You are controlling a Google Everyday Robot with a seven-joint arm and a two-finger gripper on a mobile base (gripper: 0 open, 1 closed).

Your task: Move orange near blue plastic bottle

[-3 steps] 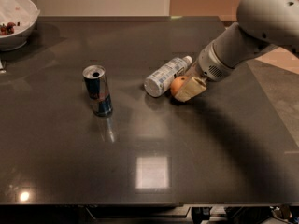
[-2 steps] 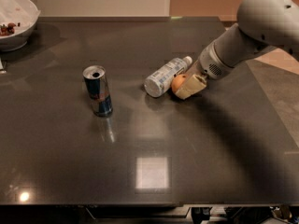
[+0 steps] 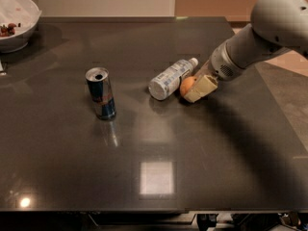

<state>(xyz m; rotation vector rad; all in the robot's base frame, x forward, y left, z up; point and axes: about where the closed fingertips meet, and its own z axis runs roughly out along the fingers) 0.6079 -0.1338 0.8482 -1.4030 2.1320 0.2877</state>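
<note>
- Dark and glossy, the desk (image 3: 144, 186) fills the view, with a white bowl (image 3: 19, 18) at its far left corner.
- We see a blue-and-silver can (image 3: 101, 93) standing upright left of centre, well apart from the rest.
- We find the blue plastic bottle (image 3: 171, 78) lying on its side, cap towards the far right.
- We see the orange (image 3: 187, 85) on the desk just beside the bottle's right flank, seemingly touching it.
- Our end effector (image 3: 198, 89) sits against the orange's right side, partly covering it; whether it clamps the fruit or is loose, we cannot tell.
</note>
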